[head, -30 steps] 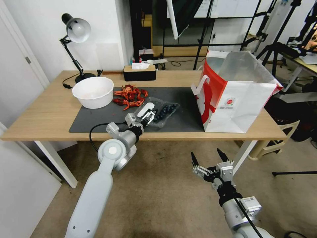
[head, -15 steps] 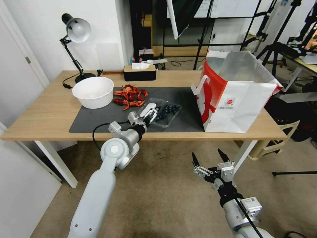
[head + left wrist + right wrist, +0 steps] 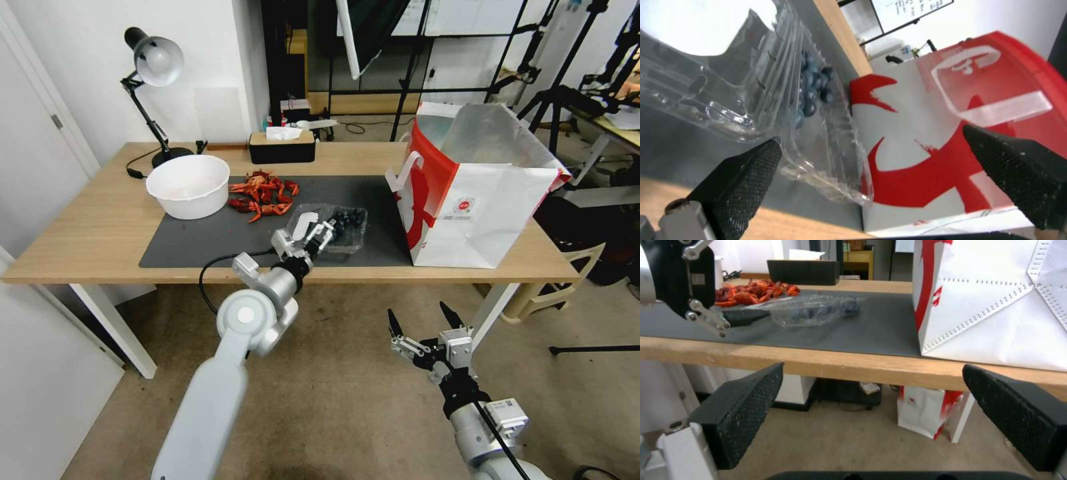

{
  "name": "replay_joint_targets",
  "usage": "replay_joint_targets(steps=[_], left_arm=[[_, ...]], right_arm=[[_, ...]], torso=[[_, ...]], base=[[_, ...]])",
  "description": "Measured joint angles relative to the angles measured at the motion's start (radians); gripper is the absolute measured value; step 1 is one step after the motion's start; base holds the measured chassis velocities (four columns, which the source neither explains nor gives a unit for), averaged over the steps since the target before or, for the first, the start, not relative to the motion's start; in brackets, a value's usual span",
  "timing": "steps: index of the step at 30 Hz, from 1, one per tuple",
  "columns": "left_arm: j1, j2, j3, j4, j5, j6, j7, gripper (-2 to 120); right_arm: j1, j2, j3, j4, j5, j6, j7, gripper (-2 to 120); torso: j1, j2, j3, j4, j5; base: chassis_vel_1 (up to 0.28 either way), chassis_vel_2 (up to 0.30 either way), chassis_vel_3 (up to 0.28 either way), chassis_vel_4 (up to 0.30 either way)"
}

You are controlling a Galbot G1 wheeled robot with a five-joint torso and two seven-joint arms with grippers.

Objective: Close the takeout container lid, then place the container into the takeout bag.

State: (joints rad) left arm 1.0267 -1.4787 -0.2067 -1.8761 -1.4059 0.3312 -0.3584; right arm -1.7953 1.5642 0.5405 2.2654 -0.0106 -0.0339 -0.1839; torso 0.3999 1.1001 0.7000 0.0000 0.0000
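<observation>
The takeout container (image 3: 337, 228) lies on the dark mat (image 3: 200, 233) near the desk's (image 3: 100, 227) front edge, between the white bowl (image 3: 188, 185) and the takeout bag (image 3: 477, 187) at the desk's right end. Its lid (image 3: 706, 66) is folded open to the left of the blueberries (image 3: 811, 90), not snapped down. The left end effector (image 3: 317, 235) is at the container's near side with its fingers spread wide, one fingertip (image 3: 753, 166) just beside the clear rim, gripping nothing. The right end effector (image 3: 423, 320) waits below the desk's front edge, open and empty. The thin clamshell likely weighs little, flexes and slides easily; a gentle hold across its stiffer ribbed rim seems safest.
</observation>
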Motion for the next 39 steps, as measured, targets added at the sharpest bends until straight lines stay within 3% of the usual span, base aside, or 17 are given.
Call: replay_joint_targets(steps=[10,18,28,36,39], left_arm=[[0.021,-0.018,0.046,0.001,0.034,-0.018,0.012,100],[0.035,-0.016,0.035,0.009,0.045,-0.031,0.019,100],[0.083,-0.011,0.022,-0.035,0.046,-0.022,0.024,100],[0.164,0.007,-0.001,-0.121,0.122,-0.027,0.043,100],[0.23,0.042,-0.034,-0.195,0.188,-0.038,0.077,100]], right_arm=[[-0.002,0.001,0.0,-0.006,0.0,0.005,0.0,100],[0.002,-0.003,-0.004,-0.011,-0.001,0.005,0.0,100],[0.007,-0.003,-0.017,-0.014,-0.004,0.003,0.0,100],[0.01,-0.002,-0.028,-0.015,-0.009,-0.002,0.001,100],[0.009,-0.005,-0.025,-0.016,-0.008,-0.001,0.0,100]], torso=[[0.0,0.0,0.0,0.0,0.0],[0.0,0.0,0.0,0.0,0.0],[0.0,0.0,0.0,0.0001,0.0],[0.0,0.0,0.0,0.0,-0.0002],[0.0,0.0,0.0,0.0001,-0.0001]], base=[[0.0,0.0,0.0,0.0],[0.0,0.0,0.0,0.0],[0.0,0.0,0.0,0.0],[0.0,0.0,0.0,0.0],[0.0,0.0,0.0,0.0]])
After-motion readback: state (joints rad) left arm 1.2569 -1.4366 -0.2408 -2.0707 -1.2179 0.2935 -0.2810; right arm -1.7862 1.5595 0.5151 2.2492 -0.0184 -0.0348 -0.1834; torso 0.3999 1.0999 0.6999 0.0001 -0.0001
